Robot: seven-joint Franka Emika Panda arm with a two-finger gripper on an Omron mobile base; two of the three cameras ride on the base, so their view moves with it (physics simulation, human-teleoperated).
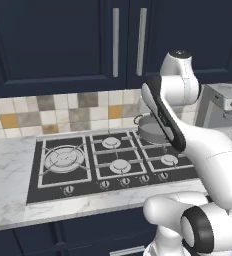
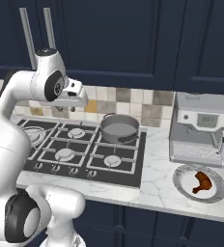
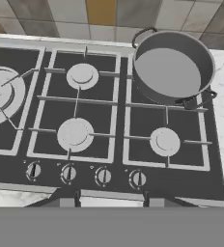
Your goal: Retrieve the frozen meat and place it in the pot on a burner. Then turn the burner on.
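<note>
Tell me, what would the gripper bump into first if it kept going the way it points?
Probably the black cooktop, near the row of knobs. The gripper looks down at it from above. The pot sits off to the side. Depth is hard to judge.

arm (image 1: 208, 160): glossy white, rounded links | joints: dark grey to black rings between the links | long black stripe along the forearm in the left base view | top joint cap: dark disc on a white dome | wrist (image 2: 73, 94): white boxy block with small dark marks | base: bulbous white shells
</note>
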